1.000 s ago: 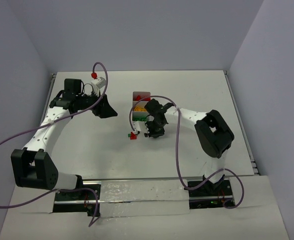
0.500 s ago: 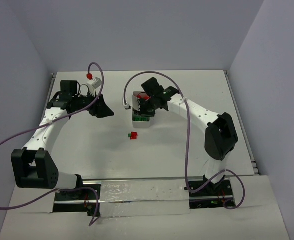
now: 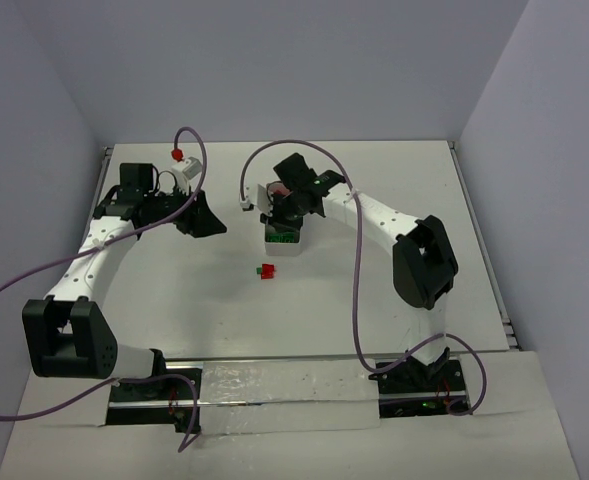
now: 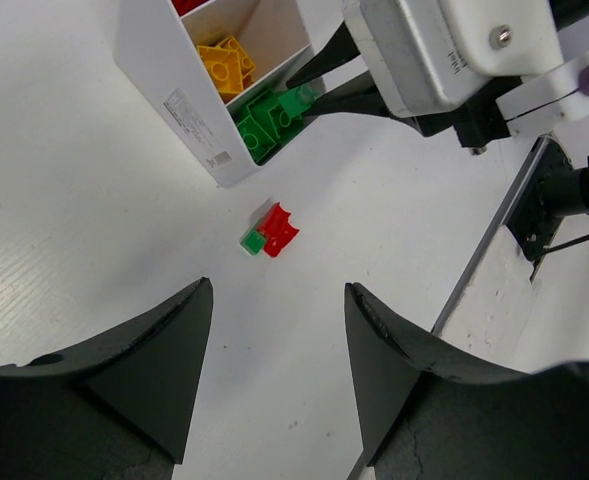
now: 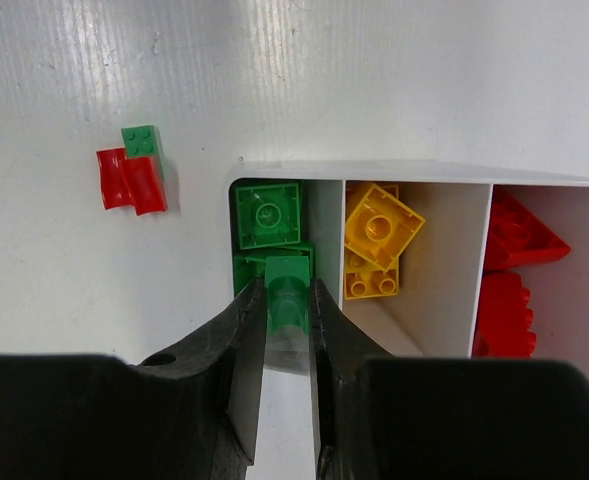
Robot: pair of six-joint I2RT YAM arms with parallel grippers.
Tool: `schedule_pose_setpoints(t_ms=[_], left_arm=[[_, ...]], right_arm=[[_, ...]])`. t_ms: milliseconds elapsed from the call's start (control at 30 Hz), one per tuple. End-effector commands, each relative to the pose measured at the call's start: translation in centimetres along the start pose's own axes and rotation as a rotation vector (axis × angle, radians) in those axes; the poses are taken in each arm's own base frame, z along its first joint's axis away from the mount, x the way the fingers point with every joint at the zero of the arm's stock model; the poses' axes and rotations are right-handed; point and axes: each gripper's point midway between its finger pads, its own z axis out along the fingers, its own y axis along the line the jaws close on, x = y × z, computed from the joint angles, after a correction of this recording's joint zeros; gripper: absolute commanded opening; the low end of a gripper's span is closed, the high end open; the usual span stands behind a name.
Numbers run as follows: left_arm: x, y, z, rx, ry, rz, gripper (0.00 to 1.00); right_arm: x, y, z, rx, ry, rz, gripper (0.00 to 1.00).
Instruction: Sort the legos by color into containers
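Right hand (image 5: 289, 305) is clamped narrow on a green brick (image 5: 288, 272), which we see hanging over the green compartment (image 5: 267, 215) at one end of the white tray (image 5: 424, 172). Yellow bricks (image 5: 378, 232) fill the middle compartment and red bricks (image 5: 509, 240) the far one.

The brick sits close to the divider wall (image 5: 326, 228) next to yellow. We judge that a release from here could clip that wall and tip the brick into the wrong compartment. It could also cling to one finger when the jaws part and get flung out onto the surface (image 5: 94, 70).

Left hand (image 4: 274, 370) is about half open and holds nothing, hovering well apart from the tray. A red-green stack (image 4: 271, 231) lies on the surface just beside the tray's green end. It is two colours stuck together, so we expect a mis-sort if it goes in whole. A careless pass by either hand could also knock it away.
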Motion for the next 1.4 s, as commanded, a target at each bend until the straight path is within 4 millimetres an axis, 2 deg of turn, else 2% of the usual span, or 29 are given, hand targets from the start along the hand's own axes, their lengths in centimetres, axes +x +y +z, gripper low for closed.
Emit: schedule_pose_setpoints(t_ms=[0,67,100,200,333,500,600,667,800,867,900,967,1133,1233,1367], left_arm=[[-1.0,0.1,-0.6,-0.016,-0.038,0.066,0.64],[-0.9,0.2,-0.6,-0.019,-0.037,0.064,0.64],[-0.9,0.3,-0.7,-0.020,-0.037,0.063,0.65],[-0.7,0.5,-0.6,-0.023,-0.030,0.064,0.65],[0.2,0.9,-0.4,-0.029,-0.015,0.076,0.67],[1.6,1.7,-0.1,-0.038,0.013,0.119,0.66],[2.5,1.9,0.2,-0.027,0.026,0.144,0.63],[2.9,1.7,0.5,-0.009,0.021,0.182,0.62],[3.6,1.6,1.6,-0.009,0.025,0.269,0.58],[4.6,0.7,3.1,0.011,0.051,0.333,0.55],[4.4,0.6,3.6,0.009,0.046,0.365,0.54],[4.9,-0.4,4.9,0.032,0.065,0.417,0.53],[5.4,-1.1,7.5,0.053,0.103,0.506,0.51],[5.1,-1.7,8.7,0.071,0.105,0.549,0.49],[6.2,-1.8,10.4,0.075,0.155,0.603,0.46]], right_arm=[[-1.9,-0.9,-0.3,0.040,-0.039,-0.021,0.16],[-1.9,-0.8,-0.2,0.044,-0.034,-0.027,0.22],[-1.5,-0.6,0.0,0.039,-0.025,-0.029,0.28],[-1.6,-0.4,0.1,0.042,-0.023,-0.033,0.41],[-1.7,-0.3,0.0,0.040,-0.024,-0.033,0.48],[-2.2,0.1,-0.8,0.035,-0.039,-0.025,0.49],[-2.7,0.6,-2.0,0.038,-0.059,-0.011,0.49],[-3.6,0.9,-3.8,0.053,-0.097,0.008,0.49],[-4.3,1.7,-6.8,0.074,-0.164,0.099,0.49],[-3.6,2.5,-8.1,0.073,-0.181,0.164,0.49],[-3.5,2.6,-9.0,0.084,-0.195,0.184,0.50],[-2.2,2.3,-10.0,0.105,-0.198,0.259,0.52],[1.1,1.8,-12.2,0.162,-0.212,0.409,0.59],[2.4,1.7,-12.8,0.185,-0.211,0.453,0.64],[3.3,1.4,-13.7,0.222,-0.218,0.478,0.69]])
